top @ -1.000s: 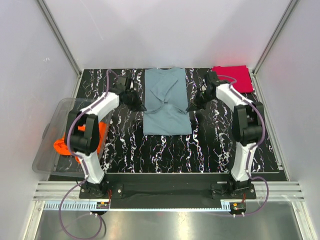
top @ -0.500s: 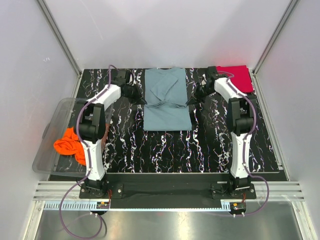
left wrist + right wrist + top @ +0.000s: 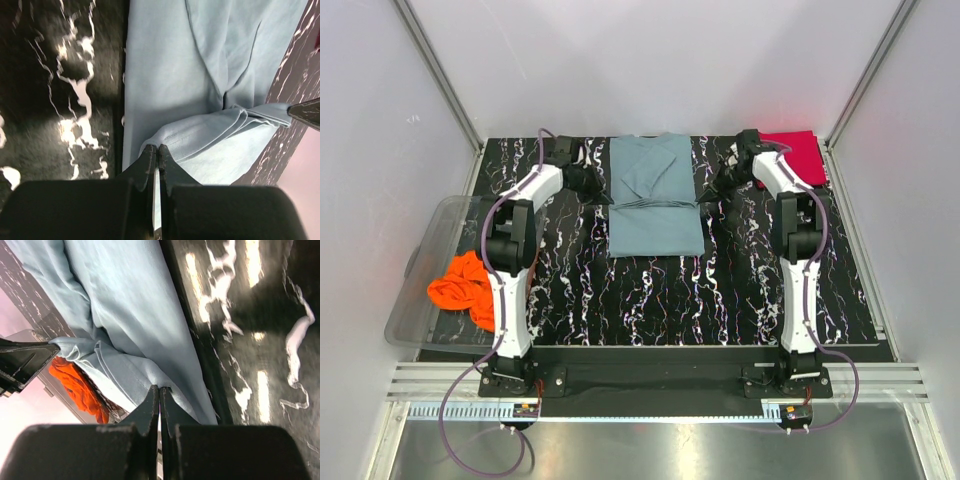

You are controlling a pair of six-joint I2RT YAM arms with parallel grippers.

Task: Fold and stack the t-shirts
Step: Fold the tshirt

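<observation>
- Your left pincer (image 3: 155, 150) and right pincer (image 3: 159, 390) are each clamped tight on a side edge of the grey-blue shirt (image 3: 655, 215), which lies mid-table.
- You seem to be mid-fold. Next, carry both edges evenly toward the collar, lay them flat, then release.
- The shirt is a narrow rectangle, creased across. The red shirt (image 3: 798, 155) lies folded far right, and the orange shirt (image 3: 460, 285) is crumpled in the bin (image 3: 420, 250).

Grey-blue (image 3: 656, 200) half-folded; red (image 3: 800, 155) seemingly folded; orange (image 3: 460, 285) bunched.

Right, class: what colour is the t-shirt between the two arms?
It's a grey-blue t-shirt, clearest in top external view.
</observation>
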